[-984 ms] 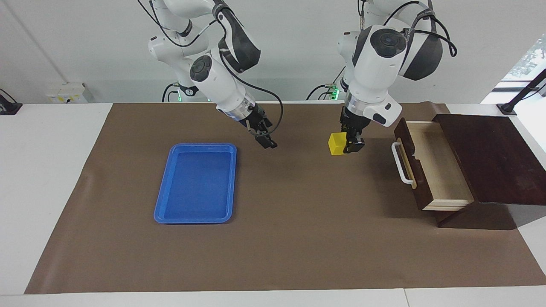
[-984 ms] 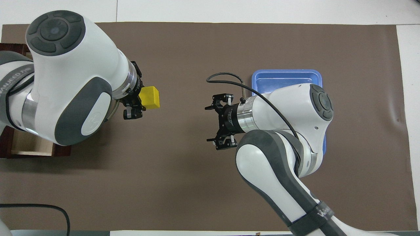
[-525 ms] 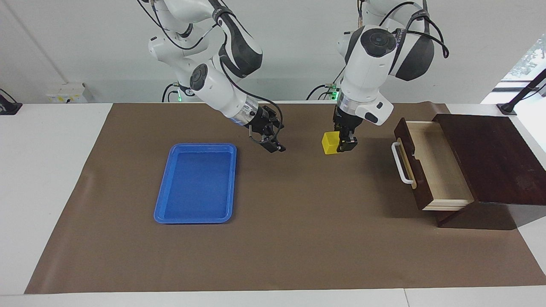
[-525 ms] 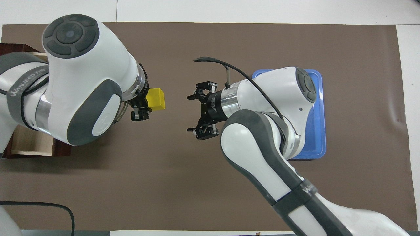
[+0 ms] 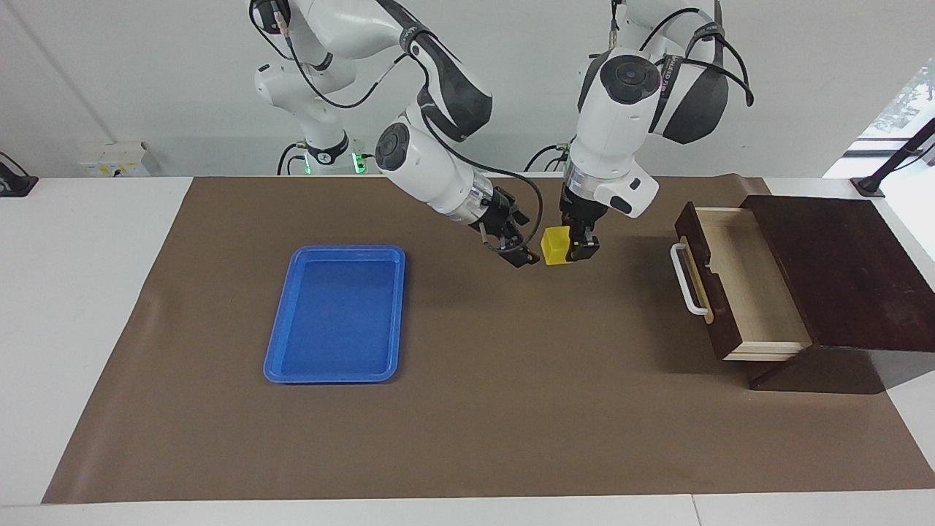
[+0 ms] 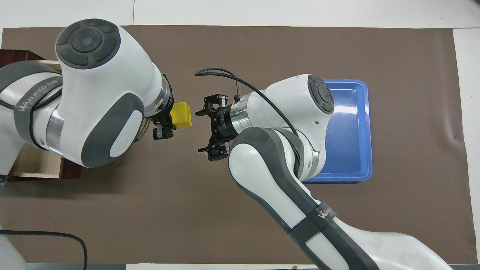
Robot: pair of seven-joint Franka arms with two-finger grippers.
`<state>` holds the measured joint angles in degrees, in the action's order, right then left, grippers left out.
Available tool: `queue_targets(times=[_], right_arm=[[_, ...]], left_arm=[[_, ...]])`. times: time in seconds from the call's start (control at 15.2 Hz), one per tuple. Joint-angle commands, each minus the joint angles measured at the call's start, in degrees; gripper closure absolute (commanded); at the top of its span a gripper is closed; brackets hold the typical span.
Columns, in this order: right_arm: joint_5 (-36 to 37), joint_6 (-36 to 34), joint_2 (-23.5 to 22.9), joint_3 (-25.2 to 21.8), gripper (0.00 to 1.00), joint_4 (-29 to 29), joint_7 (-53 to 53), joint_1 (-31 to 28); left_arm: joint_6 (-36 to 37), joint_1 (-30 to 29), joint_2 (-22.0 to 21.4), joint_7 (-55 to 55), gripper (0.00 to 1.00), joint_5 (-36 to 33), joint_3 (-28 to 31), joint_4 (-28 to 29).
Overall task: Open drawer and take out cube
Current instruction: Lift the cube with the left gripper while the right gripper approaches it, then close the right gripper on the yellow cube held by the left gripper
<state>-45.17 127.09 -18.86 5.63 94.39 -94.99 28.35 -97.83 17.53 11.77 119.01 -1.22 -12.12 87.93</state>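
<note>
Two white robot arms meet above the middle of a brown mat [image 5: 467, 424] on a white counter [image 5: 80, 292]. The left gripper [image 5: 577, 248] hangs in the air over bare mat, its fingers pinching the small yellow cube [image 5: 555, 245]. The right gripper [image 5: 520, 252] is also raised, just beside the cube, its fingers [image 6: 214, 102] spread wide toward it and not touching it. The drawer [image 5: 730, 281] stands pulled open at the left arm's end of the counter, its pale inside showing and its white handle [image 5: 687, 281] facing the mat's middle. A blue tray [image 5: 337, 314] lies flat toward the right arm's end. Wide bare mat lies between tray and drawer, and along the mat edge farthest from the robots.
</note>
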Motion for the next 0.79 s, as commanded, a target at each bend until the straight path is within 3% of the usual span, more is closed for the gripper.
queue_targets(times=[0.0, 0.2, 0.72], right_arm=[[0.4, -0.5, -2.0, 0.0, 0.00, -3.6, -0.7, -0.4], [-0.5, -0.3, -5.9, -0.1, 0.00, -8.3, -1.9, -0.1], [-3.2, 0.6, -6.3, -0.1, 0.00, -8.8, -2.4, 0.4]], left_arm=[[-0.7, 0.7, -0.1, 0.5, 1.00, 0.6, 0.7, 0.3], [-0.7, 0.7, -0.2, 0.5, 1.00, 0.5, 0.7, 0.6], [-0.7, 0.7, -0.2, 0.5, 1.00, 0.5, 0.7, 0.6]])
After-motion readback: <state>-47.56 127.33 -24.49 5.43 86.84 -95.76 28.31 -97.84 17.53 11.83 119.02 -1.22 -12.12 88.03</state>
